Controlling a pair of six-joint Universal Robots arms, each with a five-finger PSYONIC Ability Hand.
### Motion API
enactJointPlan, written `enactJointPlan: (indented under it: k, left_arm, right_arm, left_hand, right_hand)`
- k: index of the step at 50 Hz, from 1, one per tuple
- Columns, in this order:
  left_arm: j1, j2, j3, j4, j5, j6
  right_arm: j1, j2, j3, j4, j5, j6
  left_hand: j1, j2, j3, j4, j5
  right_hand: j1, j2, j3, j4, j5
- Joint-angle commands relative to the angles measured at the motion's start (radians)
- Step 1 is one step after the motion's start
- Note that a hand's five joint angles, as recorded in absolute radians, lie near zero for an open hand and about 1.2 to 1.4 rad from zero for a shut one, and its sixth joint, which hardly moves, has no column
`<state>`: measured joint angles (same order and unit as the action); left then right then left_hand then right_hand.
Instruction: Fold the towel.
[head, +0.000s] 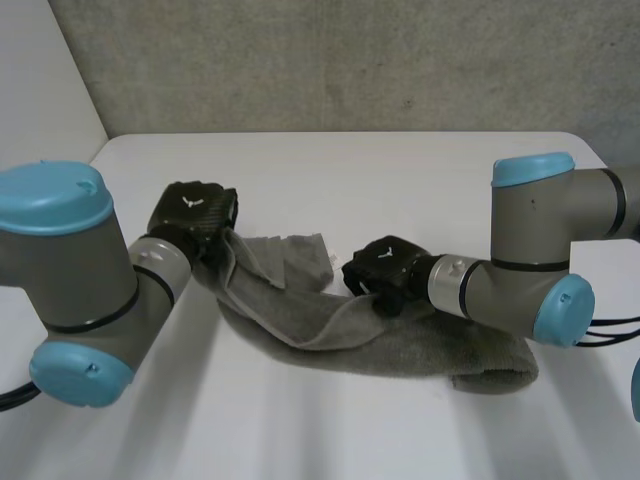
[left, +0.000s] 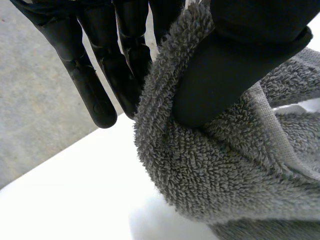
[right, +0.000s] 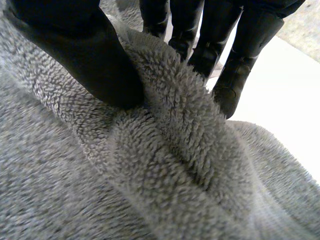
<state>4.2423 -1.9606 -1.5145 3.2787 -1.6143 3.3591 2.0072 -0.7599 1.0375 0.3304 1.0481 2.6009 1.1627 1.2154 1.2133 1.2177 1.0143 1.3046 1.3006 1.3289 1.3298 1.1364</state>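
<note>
The left hand pinches the towel; in its wrist view the thumb presses a thick roll of grey terry against the fingers, which run nearly straight behind the cloth; this hold is at the towel's left end, on a bunched edge, and the cloth there rises off the worktop to the hand; the right hand pinches as well, its thumb squeezing a raised fold against the fingers, on the towel's far edge near its middle; between the two hands a flatter flap lies with a straight hemmed edge turned toward the far side; from there the towel runs as a long crumpled band across the middle of the worktop, its near edge curving, and ends in a rounded bunch under the right arm's elbow; the left arm comes in from the near left, the right arm from the right; beyond both hands the white worktop lies bare up to its far edge at the grey wall; a broad bare strip also lies on the near side of the towel.
</note>
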Motion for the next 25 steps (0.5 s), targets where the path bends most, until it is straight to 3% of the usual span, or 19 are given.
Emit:
enactJointPlan:
  k: [1,11,13,14,15,16,17,18,19,20,21,23,25]
  left_arm:
    - [0.013,-0.021,0.076,0.004,-0.019,-0.015]
    - [0.001,-0.096,0.197,0.041,-0.087,-0.03]
    - [-0.002,-0.109,0.256,0.16,-0.113,-0.053]
    - [-0.002,-0.109,0.257,0.16,-0.113,-0.053]
    - [-0.002,-0.106,0.281,0.249,-0.127,-0.066]
    - [-0.002,-0.106,0.281,0.249,-0.127,-0.066]
    - [-0.002,-0.101,0.304,0.344,-0.145,-0.081]
    - [-0.004,-0.09,0.312,0.445,-0.172,-0.102]
    - [-0.004,-0.09,0.312,0.446,-0.173,-0.102]
    - [-0.005,-0.069,0.313,0.545,-0.208,-0.124]
    - [-0.005,-0.037,0.316,0.628,-0.243,-0.144]
    - [-0.007,-0.005,0.312,0.695,-0.274,-0.153]
    - [-0.009,0.008,0.303,0.725,-0.305,-0.156]
  right_arm:
    - [-0.004,-0.073,-0.025,-0.027,0.018,0.001]
    - [-0.028,-0.108,-0.086,-0.114,0.045,-0.01]
    - [-0.027,-0.111,-0.122,-0.179,0.089,-0.008]
    - [-0.022,-0.119,-0.151,-0.265,0.152,-0.005]
    - [-0.016,-0.13,-0.163,-0.381,0.217,-0.004]
    - [-0.016,-0.13,-0.163,-0.383,0.217,-0.004]
    - [-0.013,-0.154,-0.16,-0.519,0.272,0.005]
    - [-0.013,-0.154,-0.16,-0.521,0.273,0.005]
    - [-0.01,-0.198,-0.143,-0.659,0.314,0.013]
    - [-0.01,-0.258,-0.107,-0.786,0.34,0.033]
    - [-0.01,-0.259,-0.106,-0.788,0.34,0.033]
    - [-0.011,-0.37,-0.012,-0.953,0.343,0.1]
    - [-0.019,-0.406,0.021,-0.974,0.336,0.134]
  left_hand:
    - [0.234,0.181,0.183,0.179,0.207]
    - [0.234,0.181,0.183,0.179,0.207]
    - [0.234,0.181,0.183,0.179,0.207]
    - [0.234,0.181,0.183,0.179,0.207]
    - [0.234,0.181,0.183,0.179,0.207]
    - [0.234,0.181,0.183,0.179,0.207]
    - [0.234,0.181,0.183,0.179,0.207]
    - [0.234,0.181,0.183,0.179,0.207]
    - [0.234,0.181,0.183,0.179,0.207]
    - [0.234,0.181,0.183,0.179,0.207]
    - [0.234,0.181,0.183,0.179,0.207]
    - [0.234,0.181,0.183,0.179,0.207]
    - [0.234,0.181,0.183,0.179,0.207]
  right_hand:
    - [0.092,0.096,0.067,0.066,0.085]
    - [0.092,0.096,0.067,0.066,0.085]
    - [0.092,0.096,0.067,0.066,0.085]
    - [0.092,0.096,0.067,0.066,0.085]
    - [0.092,0.096,0.067,0.066,0.085]
    - [0.092,0.096,0.067,0.066,0.085]
    - [0.092,0.096,0.067,0.066,0.085]
    - [0.092,0.096,0.067,0.066,0.085]
    - [0.092,0.096,0.067,0.066,0.085]
    - [0.092,0.096,0.067,0.066,0.085]
    - [0.092,0.096,0.067,0.066,0.085]
    - [0.092,0.096,0.067,0.066,0.085]
    - [0.092,0.096,0.067,0.066,0.085]
